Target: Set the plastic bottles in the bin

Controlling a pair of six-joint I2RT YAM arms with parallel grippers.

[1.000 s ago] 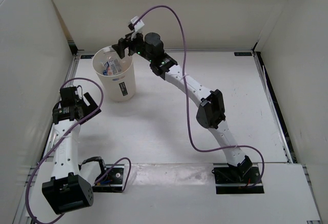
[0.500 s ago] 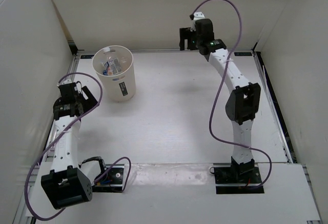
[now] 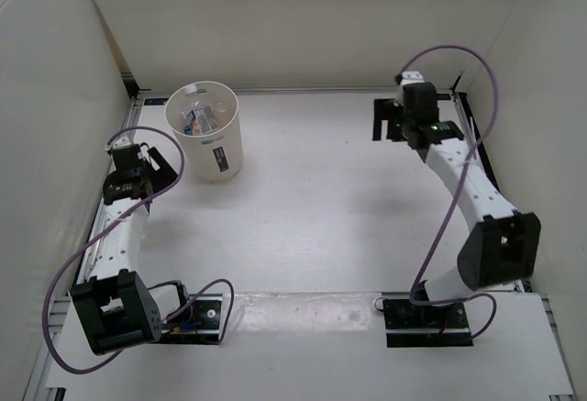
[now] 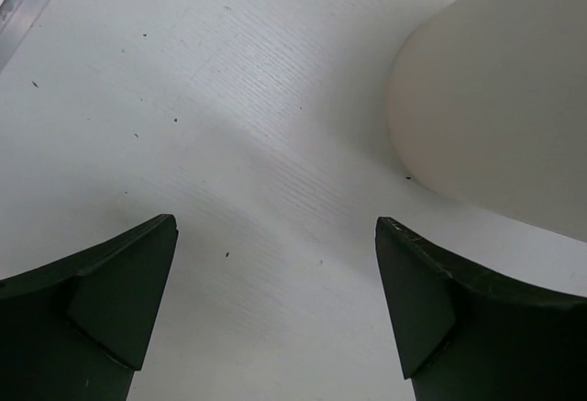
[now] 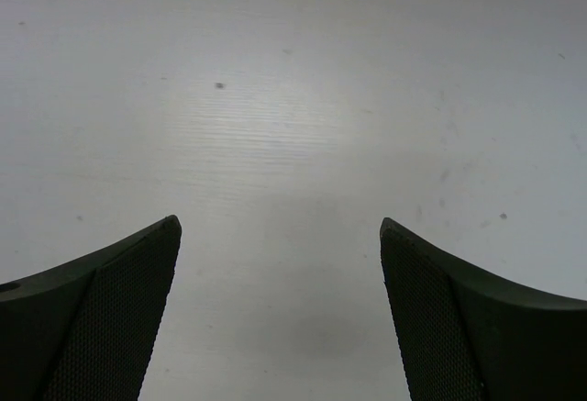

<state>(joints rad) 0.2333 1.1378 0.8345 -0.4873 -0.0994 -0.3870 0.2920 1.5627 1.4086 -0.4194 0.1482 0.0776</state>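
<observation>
The cream-white bin [image 3: 204, 159] stands at the back left of the table. Plastic bottles [image 3: 196, 117] lie inside it, with clear bodies and blue on their labels; how many I cannot tell. My left gripper [image 3: 152, 161] is open and empty just left of the bin's base. In the left wrist view the bin's wall [image 4: 495, 116] rises at the upper right, beyond my left gripper [image 4: 275, 225]. My right gripper [image 3: 385, 118] hangs open and empty at the back right, far from the bin. The right wrist view shows only bare table under my right gripper [image 5: 280, 224].
White walls close in the table on the left, back and right. A metal rail [image 3: 103, 217] runs along the left edge beside my left arm. Purple cables [image 3: 449, 208] loop off both arms.
My right arm has swung from over the bin across to the back right, its gripper open and empty. My left arm has moved a little toward the back.
</observation>
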